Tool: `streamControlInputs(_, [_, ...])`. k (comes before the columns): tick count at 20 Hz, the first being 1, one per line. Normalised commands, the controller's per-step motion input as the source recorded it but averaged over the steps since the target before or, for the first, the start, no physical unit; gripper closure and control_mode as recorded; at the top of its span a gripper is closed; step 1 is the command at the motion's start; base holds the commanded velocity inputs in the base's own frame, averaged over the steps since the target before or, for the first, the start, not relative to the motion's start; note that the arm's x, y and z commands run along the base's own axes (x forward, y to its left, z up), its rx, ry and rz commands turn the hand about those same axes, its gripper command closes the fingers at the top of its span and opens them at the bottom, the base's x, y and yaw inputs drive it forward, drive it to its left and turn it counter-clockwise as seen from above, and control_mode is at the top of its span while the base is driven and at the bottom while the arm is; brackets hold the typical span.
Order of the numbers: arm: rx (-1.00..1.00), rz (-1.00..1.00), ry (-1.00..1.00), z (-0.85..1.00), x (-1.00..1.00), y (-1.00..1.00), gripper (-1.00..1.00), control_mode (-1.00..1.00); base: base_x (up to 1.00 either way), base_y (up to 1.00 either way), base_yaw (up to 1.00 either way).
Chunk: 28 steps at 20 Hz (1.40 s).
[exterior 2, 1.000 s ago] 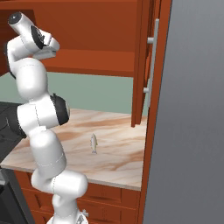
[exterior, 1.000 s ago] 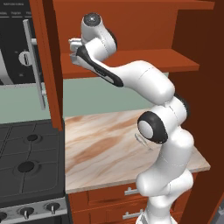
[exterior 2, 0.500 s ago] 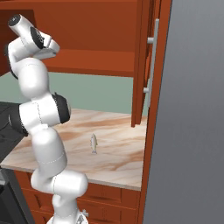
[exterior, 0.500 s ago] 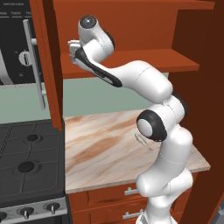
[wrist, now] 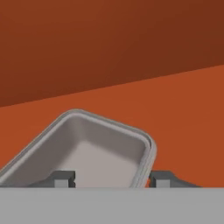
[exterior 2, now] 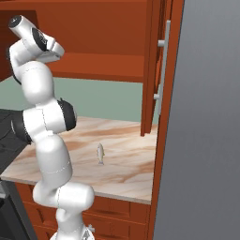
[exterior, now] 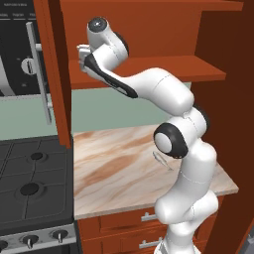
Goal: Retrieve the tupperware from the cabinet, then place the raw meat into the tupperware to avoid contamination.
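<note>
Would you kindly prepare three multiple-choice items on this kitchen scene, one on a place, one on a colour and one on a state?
1. Where does the raw meat lie?
A. on the marble counter
B. on the stove
C. inside the tupperware

2. What colour is the tupperware?
A. bright blue
B. pale grey
C. black

3. How do the cabinet doors stand?
A. both closed
B. both removed
C. swung open

Answers:
1 A: the right base view shows the sliver on the counter, beside the arm.
2 B: the hand view shows a pale grey box on the red-brown shelf, with the gripper fingertips either side of its near edge.
3 C: both base views show the doors turned outward and the shelf exposed.
</note>
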Motion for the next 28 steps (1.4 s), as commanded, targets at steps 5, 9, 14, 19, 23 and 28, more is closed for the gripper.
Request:
streamControlInputs(5, [0.0,-0.04,0.0,0.0,0.0,0.0,1.0,-1.0,0.0,0.0,0.0])
streamControlInputs(9, [0.02,-0.03,0.0,0.0,-0.1,-0.14,1.0,-1.0,0.0,0.0,0.0])
streamControlInputs(14, [0.03,-0.03,0.0,0.0,-0.21,-0.34,1.0,-1.0,0.0,0.0,0.0])
streamControlInputs(19, [0.02,-0.03,0.0,0.0,-0.33,-0.41,1.0,-1.0,0.0,0.0,0.0])
streamControlInputs(23, [0.0,-0.01,-0.01,0.0,-0.49,-0.27,1.0,-1.0,0.0,0.0,0.0])
streamControlInputs(28, [0.0,0.0,-0.04,0.0,-0.7,-0.29,1.0,-1.0,0.0,0.0,0.0])
